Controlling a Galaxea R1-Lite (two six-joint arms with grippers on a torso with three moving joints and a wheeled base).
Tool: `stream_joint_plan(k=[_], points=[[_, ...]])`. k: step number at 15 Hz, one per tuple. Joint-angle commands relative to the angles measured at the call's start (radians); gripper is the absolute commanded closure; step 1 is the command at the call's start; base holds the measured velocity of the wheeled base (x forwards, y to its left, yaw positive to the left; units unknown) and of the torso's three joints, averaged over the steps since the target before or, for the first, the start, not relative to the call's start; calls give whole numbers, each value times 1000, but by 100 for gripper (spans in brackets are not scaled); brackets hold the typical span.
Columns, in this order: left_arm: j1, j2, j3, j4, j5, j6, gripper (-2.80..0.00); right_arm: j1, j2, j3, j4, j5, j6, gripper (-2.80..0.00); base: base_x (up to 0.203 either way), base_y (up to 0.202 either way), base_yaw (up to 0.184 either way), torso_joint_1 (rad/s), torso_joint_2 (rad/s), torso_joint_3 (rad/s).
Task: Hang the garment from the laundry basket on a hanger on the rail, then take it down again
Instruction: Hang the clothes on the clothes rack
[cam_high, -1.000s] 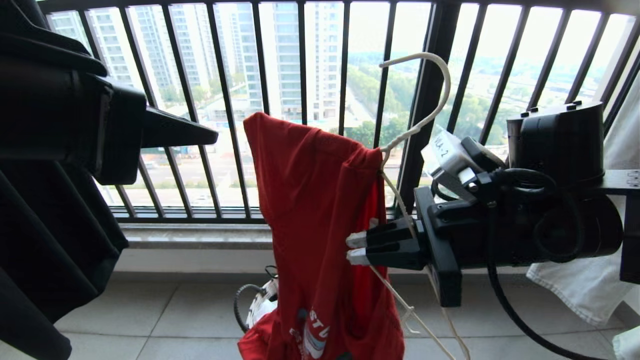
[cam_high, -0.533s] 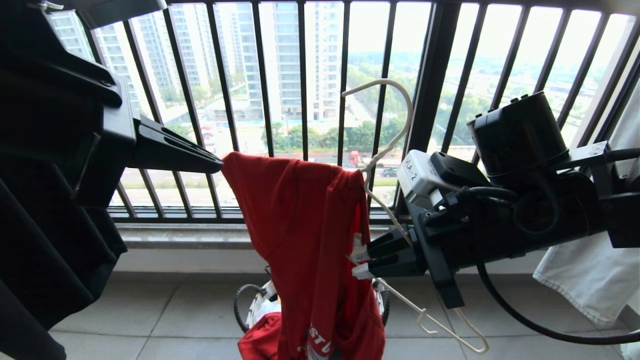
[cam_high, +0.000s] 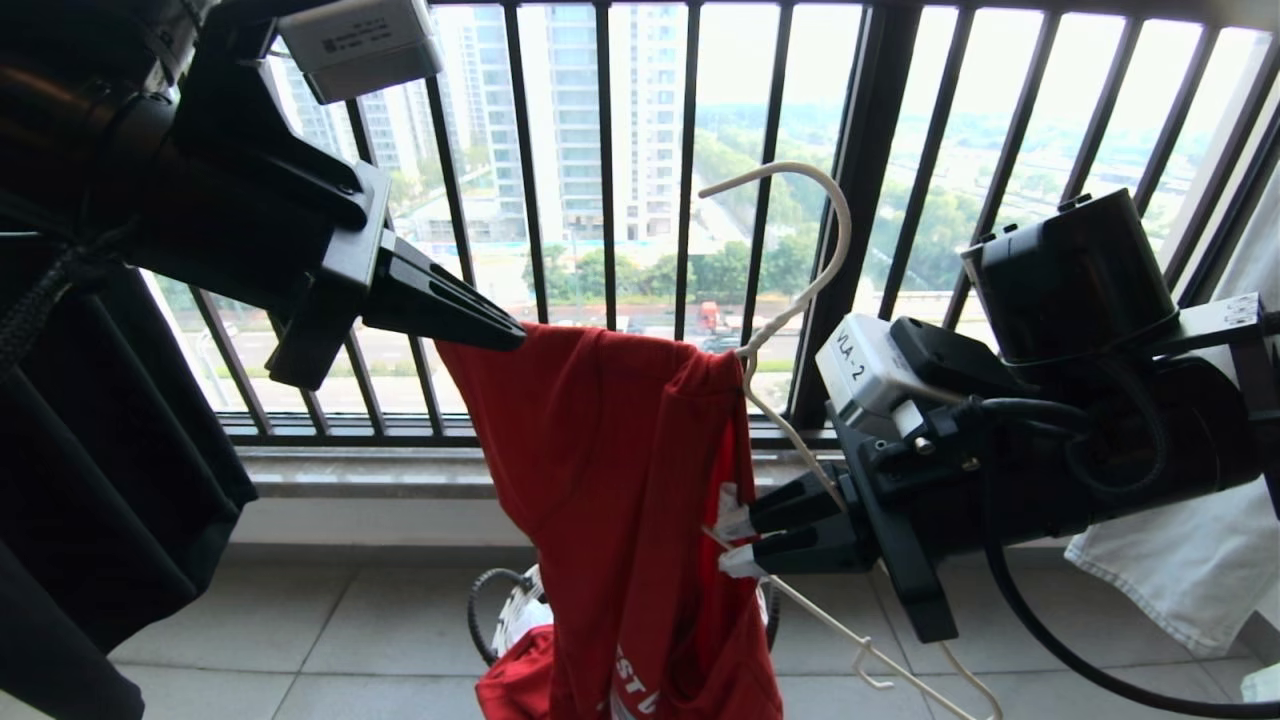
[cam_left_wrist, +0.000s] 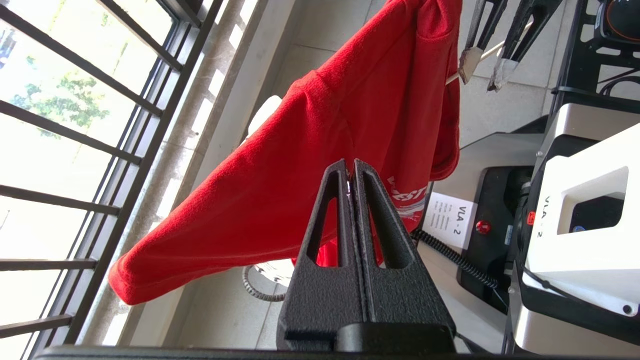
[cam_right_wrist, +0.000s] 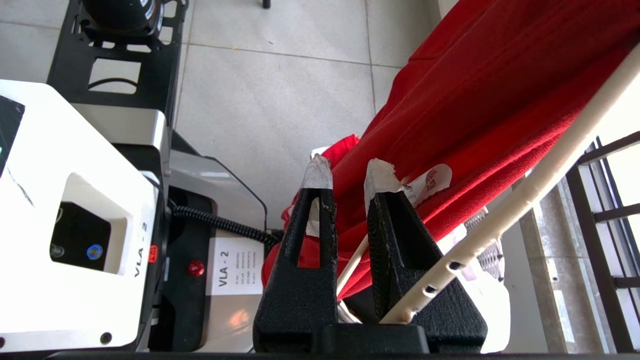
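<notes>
Left gripper (cam_high: 515, 340) pinching red garment (cam_high: 610, 470) at top corner; right gripper (cam_high: 728, 543) clamped on hanger (cam_high: 800, 290) wire beside shirt; basket (cam_high: 505, 610) below

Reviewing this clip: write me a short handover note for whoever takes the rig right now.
Left gripper: shut on the red T-shirt at its upper corner.
Right gripper: clamped on the wire hanger, holding it in the air before the window railing.
The shirt is partly draped over the hanger, its lower end hanging into the laundry basket on the floor.
The rail is not in view.
Done: shirt lifted, hanger in hand.
Left: seat the shirt on the hanger, hook it on the rail, then take it down.
</notes>
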Motion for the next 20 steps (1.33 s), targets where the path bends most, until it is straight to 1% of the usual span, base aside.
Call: stream_joint_plan(k=[1, 2, 3, 4, 5, 6, 9, 11, 14, 16, 20], points=[[54, 46, -2, 5, -71, 46, 0, 0, -11, 19, 1, 4, -5, 0, 0, 0, 0, 0, 0, 0], [70, 48, -1, 5, -120, 75, 0, 0, -12, 36, -1, 4, -18, 0, 0, 0, 0, 0, 0, 0], [79, 47, 0, 6, -156, 92, -280, 0, -13, 48, -1, 5, -50, 0, 0, 0, 0, 0, 0, 0], [86, 47, 0, 5, -175, 105, -280, 0, -13, 56, 0, 5, -66, 0, 0, 0, 0, 0, 0, 0], [91, 53, -2, -1, -230, 117, -280, 0, -13, 67, -1, 6, -83, 0, 0, 0, 0, 0, 0, 0], [93, 65, -1, -16, -253, 122, -280, 0, -12, 69, -2, 4, -86, 0, 0, 0, 0, 0, 0, 0], [96, 112, 0, -46, -268, 124, -280, 0, -19, 75, -2, 4, -93, 0, 0, 0, 0, 0, 0, 0], [96, 132, 3, -43, -295, 123, -280, 0, -31, 77, -2, 6, -115, 0, 0, 0, 0, 0, 0, 0], [100, 160, 4, -41, -399, 112, -280, 0, -51, 83, -2, 6, -119, 0, 0, 0, 0, 0, 0, 0], [100, 152, 9, -27, -433, 112, -280, -2, -49, 85, -2, 6, -119, 0, 0, 0, 0, 0, 0, 0], [105, 142, 24, -17, -459, 93, -280, -2, -57, 84, -3, 8, -122, 0, 0, 0, 0, 0, 0, 0]])
